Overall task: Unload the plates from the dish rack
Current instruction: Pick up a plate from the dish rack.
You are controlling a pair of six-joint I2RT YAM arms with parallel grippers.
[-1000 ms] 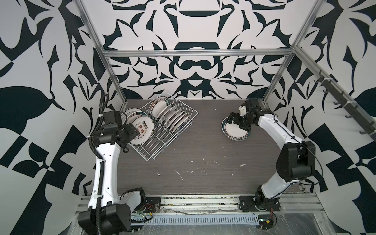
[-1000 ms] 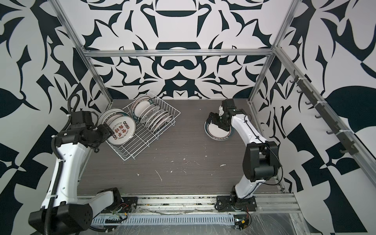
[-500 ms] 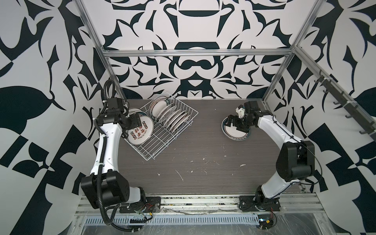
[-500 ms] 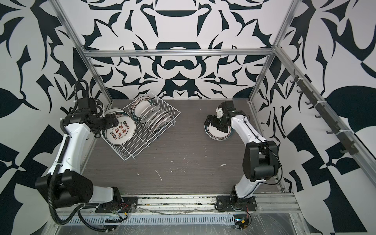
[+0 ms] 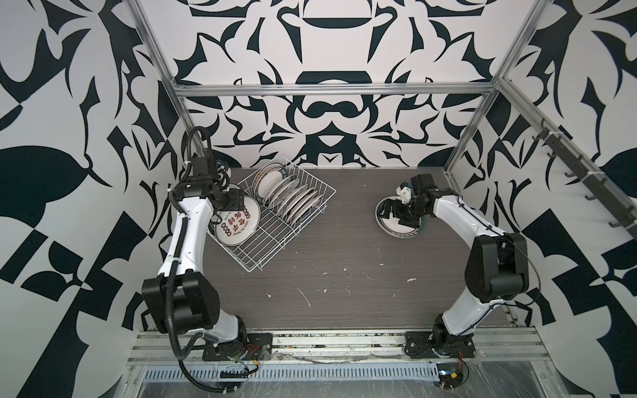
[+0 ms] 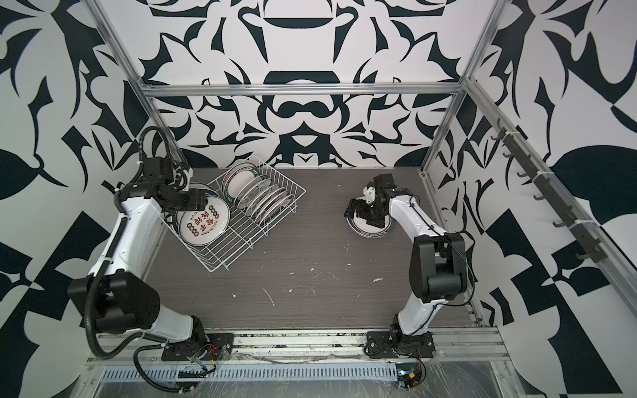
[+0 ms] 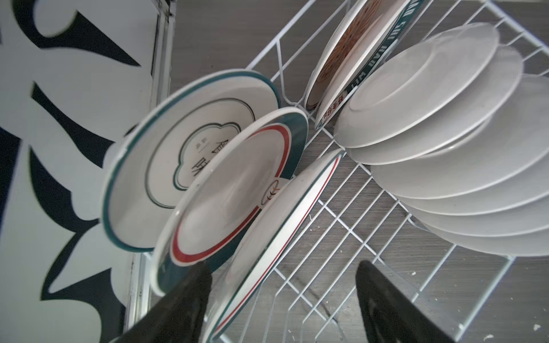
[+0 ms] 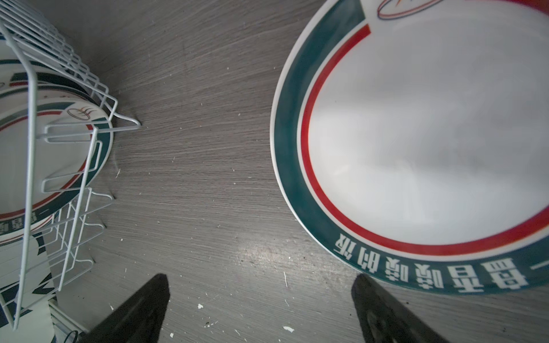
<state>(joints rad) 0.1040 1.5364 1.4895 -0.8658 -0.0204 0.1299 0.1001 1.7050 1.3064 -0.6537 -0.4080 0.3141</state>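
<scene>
Over by the far left corner of the table, the white wire dish rack is holding a row of plain white ceramic plates leaning on edge. It's also holding a round white plate printed with red Chinese characters, facing up. The left gripper is sitting spread wide, with the rim of a thin-lined white plate between its fingers, unpinched. Toward the far right corner, a teal-banded plate with white Chinese lettering is lying flat, and the right gripper is hanging spread beside it. Since a second ago the left wrist has swung toward the far edge, while the red-character plate isn't budging.
</scene>
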